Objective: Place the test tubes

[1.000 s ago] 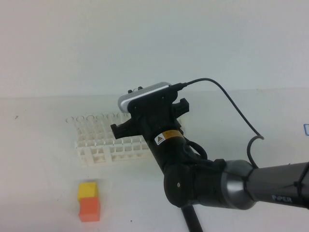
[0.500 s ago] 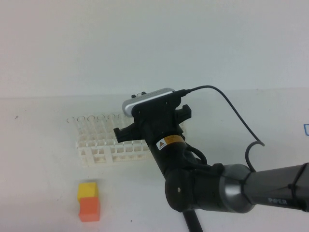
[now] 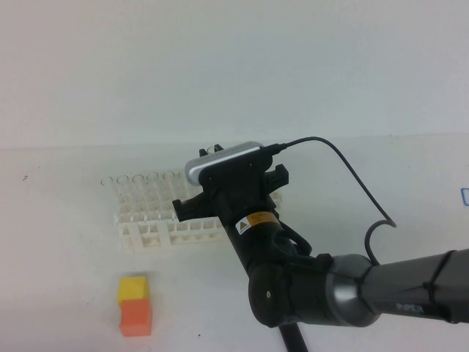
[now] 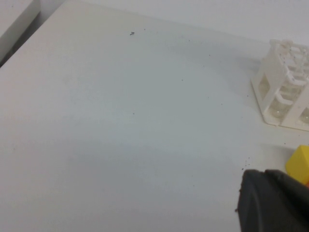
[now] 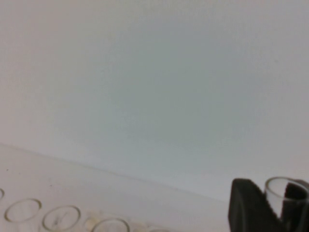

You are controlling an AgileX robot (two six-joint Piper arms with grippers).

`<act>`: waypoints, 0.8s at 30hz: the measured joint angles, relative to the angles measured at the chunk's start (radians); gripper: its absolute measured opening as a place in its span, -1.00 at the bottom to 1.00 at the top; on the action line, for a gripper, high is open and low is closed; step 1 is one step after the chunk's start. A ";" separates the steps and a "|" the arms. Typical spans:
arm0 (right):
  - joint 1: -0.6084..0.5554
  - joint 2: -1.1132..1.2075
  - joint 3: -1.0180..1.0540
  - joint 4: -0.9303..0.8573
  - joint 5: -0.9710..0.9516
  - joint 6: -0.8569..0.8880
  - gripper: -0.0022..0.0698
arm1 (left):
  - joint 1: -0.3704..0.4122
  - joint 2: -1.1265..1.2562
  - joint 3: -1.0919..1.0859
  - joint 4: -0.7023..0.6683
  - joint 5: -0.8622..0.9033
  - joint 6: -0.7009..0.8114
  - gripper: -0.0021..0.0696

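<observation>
- The right gripper (image 5: 276, 205), above the right end of the white plastic tube rack (image 3: 165, 220), grasps a clear glass test tube (image 5: 282, 189).
- The left gripper (image 4: 273, 203) sits away from the yellow block (image 4: 299, 163); whether it is clenched or released cannot be told.

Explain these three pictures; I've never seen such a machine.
This is a two-armed robot at a white table. The high view looks down from above: the black right arm reaches over a white test tube rack, with a yellow block and an orange block touching. The other two pictures come from cameras on the wrists. The right wrist view shows the right gripper closed on a test tube above the rack. The left wrist view shows the left gripper as a dark tip over the table, away from the rack.
</observation>
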 joint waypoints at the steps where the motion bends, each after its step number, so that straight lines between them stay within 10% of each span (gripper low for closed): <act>1: 0.000 0.002 0.000 -0.001 -0.005 0.003 -0.59 | 0.000 0.000 0.000 0.000 0.000 0.000 -0.94; 24: 0.000 0.052 -0.003 -0.004 -0.013 0.017 -0.59 | 0.000 0.000 0.000 0.000 0.000 0.000 -0.94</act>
